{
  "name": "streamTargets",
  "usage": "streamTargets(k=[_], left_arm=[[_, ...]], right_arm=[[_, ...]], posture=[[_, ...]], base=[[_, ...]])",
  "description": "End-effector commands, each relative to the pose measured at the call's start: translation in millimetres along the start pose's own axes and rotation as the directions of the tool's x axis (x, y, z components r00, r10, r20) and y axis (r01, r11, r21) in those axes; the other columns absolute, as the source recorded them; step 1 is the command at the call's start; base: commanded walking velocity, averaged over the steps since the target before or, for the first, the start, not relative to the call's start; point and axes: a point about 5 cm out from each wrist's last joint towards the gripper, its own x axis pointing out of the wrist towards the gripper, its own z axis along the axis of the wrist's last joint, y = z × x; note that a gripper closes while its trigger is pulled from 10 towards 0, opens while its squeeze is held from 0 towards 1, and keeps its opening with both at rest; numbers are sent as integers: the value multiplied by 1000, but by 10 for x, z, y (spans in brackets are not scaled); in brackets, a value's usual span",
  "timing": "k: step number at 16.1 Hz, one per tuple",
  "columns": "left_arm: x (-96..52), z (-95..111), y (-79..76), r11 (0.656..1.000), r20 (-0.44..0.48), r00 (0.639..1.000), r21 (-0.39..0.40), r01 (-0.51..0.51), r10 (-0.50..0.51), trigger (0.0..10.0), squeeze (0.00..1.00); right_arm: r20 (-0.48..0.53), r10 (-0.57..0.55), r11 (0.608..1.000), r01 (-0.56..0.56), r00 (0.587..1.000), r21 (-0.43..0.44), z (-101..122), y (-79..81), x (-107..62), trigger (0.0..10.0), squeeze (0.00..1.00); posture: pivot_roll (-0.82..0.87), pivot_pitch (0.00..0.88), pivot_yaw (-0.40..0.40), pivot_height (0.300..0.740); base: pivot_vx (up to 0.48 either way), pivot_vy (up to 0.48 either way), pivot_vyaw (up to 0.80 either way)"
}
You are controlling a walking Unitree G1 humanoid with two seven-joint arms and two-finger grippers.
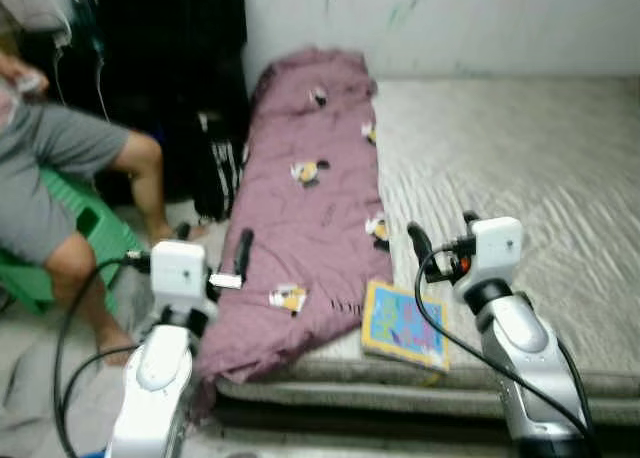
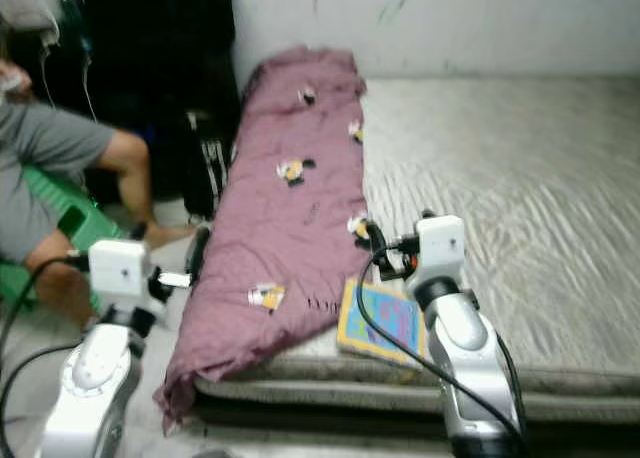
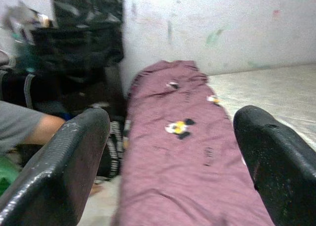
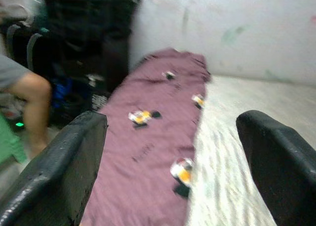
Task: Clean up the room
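We see a mauve blanket (image 1: 310, 208) with small cartoon prints lying in a long strip along the left side of a bare grey mattress (image 1: 520, 168), its far end bunched against the white wall (image 1: 450, 18) and its near end drooping over the mattress edge toward the floor. Just beside the blanket's near right edge a colourful book (image 1: 403, 325) lies flat on the mattress, close to the front edge.

Our left gripper (image 3: 173, 157) hovers over the near left part of the blanket, its two black fingers (image 3: 64, 162) spread wide with nothing between them — only the blanket shows through the gap. Our right gripper (image 4: 173, 162) is held above the mattress near the book and the blanket's right edge, fingers (image 4: 276, 157) likewise wide apart and holding nothing.

To the left of the mattress a person (image 1: 50, 178) in grey shorts sits on a green plastic stool (image 1: 85, 228), bare legs toward the bed. Behind them stands dark luggage (image 1: 170, 58) against the wall, and a black-and-white striped bag (image 1: 218, 173) leans just beside the blanket's left edge.
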Motion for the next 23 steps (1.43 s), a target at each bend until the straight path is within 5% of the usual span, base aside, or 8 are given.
streamTargets(k=[1,8,23], left_arm=[[-17,-17,95,1000,-12,1000,20,-24,25,10000,0],[5,0,100,998,-46,998,31,-46,48,10000,0],[74,10,28,1000,-52,998,-13,-27,27,10000,0]], right_arm=[[38,37,999,-37,999,7,87,111,71,10000,0],[32,-2,1000,2,999,4,75,116,109,10000,0],[31,-21,1000,21,999,-4,59,82,169,10000,0]], posture=[[-50,0,6,740],[-43,0,13,740],[-56,0,13,740]], base=[[300,0,0],[0,0,0],[0,-398,0]])
